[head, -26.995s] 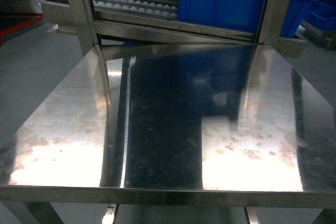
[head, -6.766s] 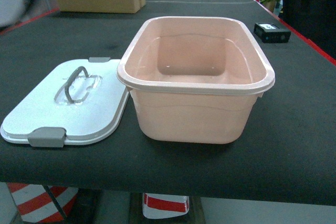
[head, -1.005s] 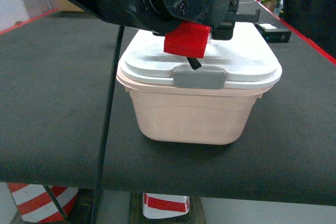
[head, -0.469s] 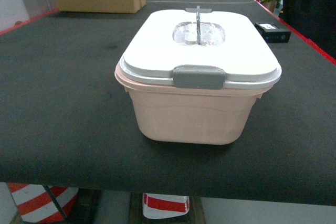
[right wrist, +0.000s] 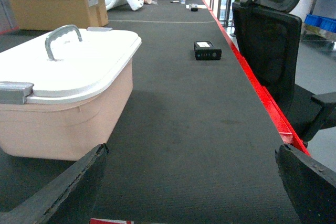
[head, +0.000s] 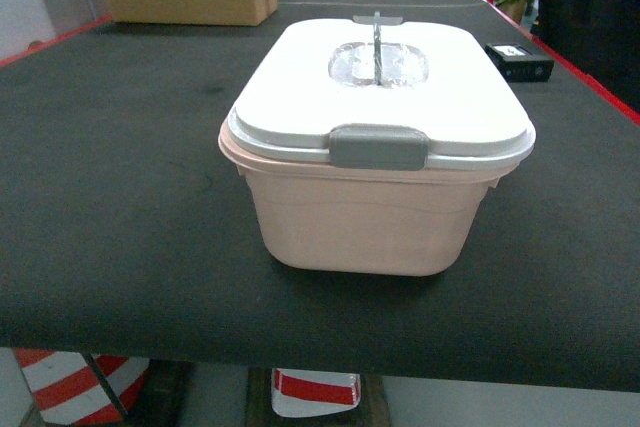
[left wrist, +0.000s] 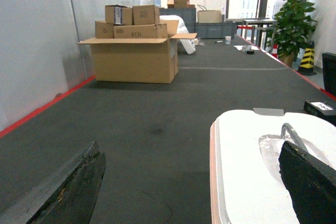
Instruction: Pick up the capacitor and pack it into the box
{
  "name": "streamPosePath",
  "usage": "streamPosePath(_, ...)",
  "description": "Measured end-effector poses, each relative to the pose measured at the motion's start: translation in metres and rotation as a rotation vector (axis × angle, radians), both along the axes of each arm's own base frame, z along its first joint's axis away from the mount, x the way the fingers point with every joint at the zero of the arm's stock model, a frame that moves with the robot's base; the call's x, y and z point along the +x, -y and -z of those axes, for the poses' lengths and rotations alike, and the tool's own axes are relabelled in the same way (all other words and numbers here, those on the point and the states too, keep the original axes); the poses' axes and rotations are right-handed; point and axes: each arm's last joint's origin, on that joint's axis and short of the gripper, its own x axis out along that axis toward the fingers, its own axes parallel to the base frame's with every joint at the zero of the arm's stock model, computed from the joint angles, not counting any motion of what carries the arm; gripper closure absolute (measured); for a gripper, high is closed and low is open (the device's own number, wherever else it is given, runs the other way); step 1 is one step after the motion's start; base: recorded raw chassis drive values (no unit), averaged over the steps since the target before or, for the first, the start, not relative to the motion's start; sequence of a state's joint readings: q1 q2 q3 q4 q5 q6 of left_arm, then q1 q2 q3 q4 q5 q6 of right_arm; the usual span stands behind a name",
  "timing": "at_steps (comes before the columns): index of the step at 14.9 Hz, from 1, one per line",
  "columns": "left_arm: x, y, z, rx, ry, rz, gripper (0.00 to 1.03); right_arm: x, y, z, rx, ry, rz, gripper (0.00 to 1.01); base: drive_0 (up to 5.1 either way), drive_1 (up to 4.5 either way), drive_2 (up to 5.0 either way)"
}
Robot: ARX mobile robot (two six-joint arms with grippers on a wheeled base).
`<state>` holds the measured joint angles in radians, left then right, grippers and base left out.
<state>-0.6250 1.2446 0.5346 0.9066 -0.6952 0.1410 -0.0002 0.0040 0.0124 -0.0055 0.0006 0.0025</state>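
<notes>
The box (head: 375,202) sits mid-frame, lid (head: 385,87) on. The right wrist view shows a chair (right wrist: 270,40) at upper right; the left shows cartons (left wrist: 134,51) upper left. Both grippers' fingers are apart, holding nothing. Dark mat (head: 120,197).

We see a long dark surface (head: 120,197) edged with a red strip along its sides. Far back on it stands an open brown cardboard carton (left wrist: 134,59) with its flaps spread, and smaller cartons (left wrist: 131,17) are stacked on top of it. Just behind the carton lies something white and bulky (left wrist: 181,32). A small black device (right wrist: 207,50) with a pale label rests on the surface near the right-hand red edge. Beyond that edge stands a black office chair (right wrist: 270,35). A potted green plant (left wrist: 291,27) grows at the far right, with a yellow-and-black striped cone (left wrist: 306,59) beside it. Under the near edge of the surface we glimpse red-and-white striped barriers (head: 315,390).
</notes>
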Motion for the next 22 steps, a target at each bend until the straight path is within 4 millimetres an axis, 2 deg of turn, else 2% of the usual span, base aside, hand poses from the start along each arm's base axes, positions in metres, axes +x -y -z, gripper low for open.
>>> streamPosePath(1, 0.0, -0.003, 0.0, 0.035, -0.066, 0.035, 0.1, 0.0, 0.0, 0.0, 0.0, 0.001, -0.001, 0.03, 0.0, 0.0, 0.0)
streamPosePath(4, -0.024, -0.052, 0.027, 0.006, -0.156, 0.062, 0.45, 0.0, 0.0, 0.0, 0.0, 0.0, 0.0, 0.03, 0.0, 0.0, 0.0)
streamPosePath(8, -0.051, -0.091, 0.054, -0.011, -0.159, 0.078, 0.97, 0.0, 0.0, 0.0, 0.0, 0.0, 0.0, 0.03, 0.0, 0.0, 0.0)
streamPosePath(9, -0.056, -0.097, 0.058, -0.015, -0.157, 0.076, 1.01, 0.0, 0.0, 0.0, 0.0, 0.0, 0.0, 0.03, 0.0, 0.0, 0.0)
streamPosePath(17, -0.085, -0.13, 0.081, -0.017, -0.159, 0.078, 1.01, 0.0, 0.0, 0.0, 0.0, 0.001, 0.0, 0.03, 0.0, 0.0, 0.0)
streamPosePath(22, -0.095, -0.13, 0.085, -0.017, -0.131, 0.083, 1.01, 0.0, 0.0, 0.0, 0.0, 0.0, 0.0, 0.03, 0.0, 0.0, 0.0)
